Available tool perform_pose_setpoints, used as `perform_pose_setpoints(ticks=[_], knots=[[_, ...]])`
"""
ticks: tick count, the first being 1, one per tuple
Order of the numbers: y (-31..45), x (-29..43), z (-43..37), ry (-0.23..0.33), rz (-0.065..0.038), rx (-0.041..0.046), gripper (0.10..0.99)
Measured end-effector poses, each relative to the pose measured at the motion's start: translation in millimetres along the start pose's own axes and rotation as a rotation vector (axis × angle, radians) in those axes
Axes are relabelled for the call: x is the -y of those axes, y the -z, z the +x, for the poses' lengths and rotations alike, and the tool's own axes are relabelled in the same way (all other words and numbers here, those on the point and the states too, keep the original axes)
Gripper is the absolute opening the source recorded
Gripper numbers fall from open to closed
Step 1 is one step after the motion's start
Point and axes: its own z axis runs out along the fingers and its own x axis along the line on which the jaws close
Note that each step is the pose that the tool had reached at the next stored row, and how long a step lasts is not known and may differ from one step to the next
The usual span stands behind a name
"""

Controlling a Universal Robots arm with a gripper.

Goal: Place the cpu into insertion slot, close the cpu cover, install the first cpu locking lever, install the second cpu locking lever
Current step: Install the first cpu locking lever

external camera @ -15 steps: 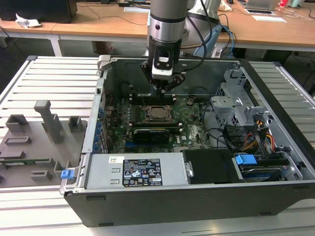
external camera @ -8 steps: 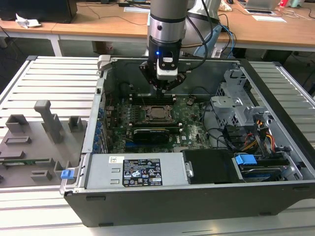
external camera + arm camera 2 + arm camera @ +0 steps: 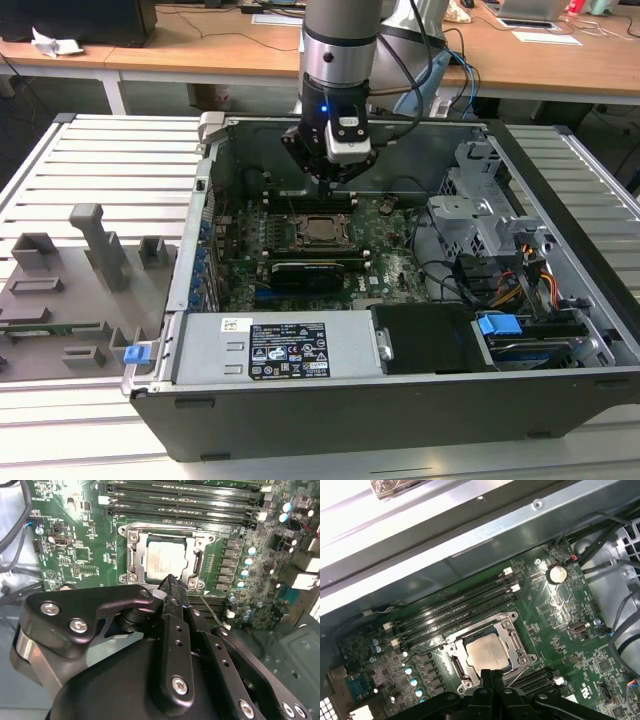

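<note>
Two fingers of the pincer (image 3: 171,581) are drawn together into a narrow point with nothing visible between them, poised low inside the open computer case (image 3: 330,400). Directly ahead of the tips lies the cpu (image 3: 167,557), seated flat in the insertion slot (image 3: 196,565) on the green motherboard (image 3: 75,555). The cpu cover (image 3: 165,531) lies down over it, so that the chip's metal face shows through the cover's window. Farther beyond the pincer, past the socket, run the long memory slots (image 3: 180,500).

Just beside the fingers a thin metal rod (image 3: 209,609) slants along the near edge of the socket. It looks like one of the locking levers, but the second wrist view does not settle which one, nor whether the tips touch it.

By this layout, seating the chip and closing the cover are done, and the step in hand is a lever. Doing it well calls for pressing on the rod itself rather than on the cover or the board. The push should be steady and follow the lever's own arc. The closed tips should bear squarely on the rod so it cannot slide off to one side. Components crowd close around the socket, so any slip would land on them.
</note>
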Motion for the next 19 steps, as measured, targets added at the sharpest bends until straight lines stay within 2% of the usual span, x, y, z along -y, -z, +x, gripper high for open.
perform_pose_setpoints(ticks=[7,10,15,19], knots=[[0.0,0.0,0.0,0.084,0.0,-0.0007,0.106],[0.0,0.0,0.0,0.144,0.0,-0.0012,0.106],[0.0,0.0,0.0,0.197,0.0,-0.0017,0.106],[0.0,0.0,0.0,0.272,0.0,-0.0024,0.106]])
